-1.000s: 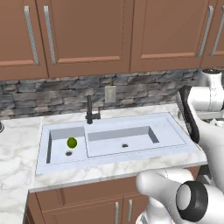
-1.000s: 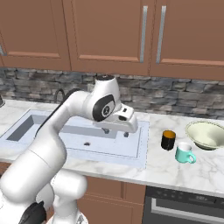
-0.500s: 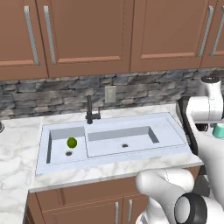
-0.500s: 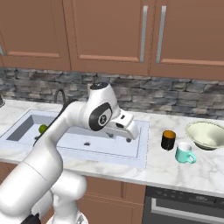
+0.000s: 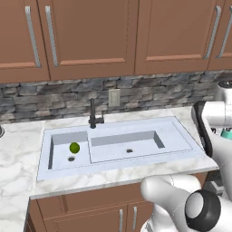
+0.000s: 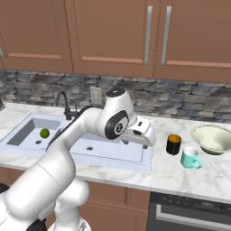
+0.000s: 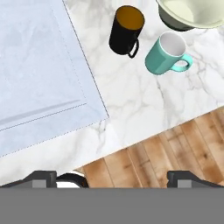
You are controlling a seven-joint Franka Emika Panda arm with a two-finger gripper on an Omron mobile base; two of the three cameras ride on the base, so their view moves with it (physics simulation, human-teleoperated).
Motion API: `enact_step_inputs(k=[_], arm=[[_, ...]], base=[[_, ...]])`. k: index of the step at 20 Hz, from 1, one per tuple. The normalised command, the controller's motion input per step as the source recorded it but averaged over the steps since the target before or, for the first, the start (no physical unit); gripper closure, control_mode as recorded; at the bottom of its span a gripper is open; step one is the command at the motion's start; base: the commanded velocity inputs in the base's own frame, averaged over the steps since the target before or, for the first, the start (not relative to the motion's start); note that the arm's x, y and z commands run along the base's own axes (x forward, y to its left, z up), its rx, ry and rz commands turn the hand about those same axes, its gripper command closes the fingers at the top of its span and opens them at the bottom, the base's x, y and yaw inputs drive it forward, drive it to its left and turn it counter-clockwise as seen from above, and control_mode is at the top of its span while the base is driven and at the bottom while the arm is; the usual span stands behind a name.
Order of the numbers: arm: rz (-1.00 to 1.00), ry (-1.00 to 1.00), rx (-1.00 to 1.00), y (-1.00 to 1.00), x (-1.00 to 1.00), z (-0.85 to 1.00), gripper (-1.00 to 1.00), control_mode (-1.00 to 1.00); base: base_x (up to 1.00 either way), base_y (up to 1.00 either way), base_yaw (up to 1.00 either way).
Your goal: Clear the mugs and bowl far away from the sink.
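On the counter right of the sink (image 6: 27,133) stand a black mug (image 6: 173,144) with an orange inside and a teal mug (image 6: 191,158). Behind them sits the wide pale bowl (image 6: 212,139). My gripper (image 6: 145,136) hovers over the sink's right rim, a short way left of the black mug, open and empty. In the hand view the black mug (image 7: 125,29), the teal mug (image 7: 168,53) and the bowl (image 7: 192,13) lie at the top, the sink (image 7: 39,65) on the left. The gripper (image 7: 113,178) has its fingertips (image 7: 41,178) far apart. A sliver of the teal mug (image 5: 225,133) peeks past the arm.
A small green fruit (image 6: 44,133) lies in the small left basin, with the black faucet (image 6: 65,106) behind the sink. The counter's front edge runs just below the mugs, over wood floor (image 7: 175,144). An oven front (image 6: 189,212) sits under the counter on the right.
The arm has swung to the right, carrying the hand from above the wide basin to the sink's right rim, closer to the mugs. The mugs and bowl have not moved.
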Motion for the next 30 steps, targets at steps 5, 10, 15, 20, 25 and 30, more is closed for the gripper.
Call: enact_step_inputs(k=[5,10,15,20,25,30], arm=[[0.03,0.00,0.00,-0.65,0.06,-0.11,-1.00,-1.00],[0.04,0.00,0.00,-0.52,0.23,-0.15,-1.00,-1.00],[0.01,0.00,-0.01,-0.16,0.37,-0.19,-1.00,-1.00],[0.00,0.00,0.00,-0.04,0.38,-0.16,-1.00,-1.00],[0.00,0.00,0.00,-0.04,0.40,-0.17,-1.00,-1.00],[0.00,0.00,0.00,-0.18,0.40,-0.19,-1.00,-1.00]], base=[[0.00,0.00,0.00],[0.00,0.00,0.00],[0.00,0.00,0.00],[0.00,0.00,0.00],[0.00,0.00,0.00],[0.00,0.00,0.00]])
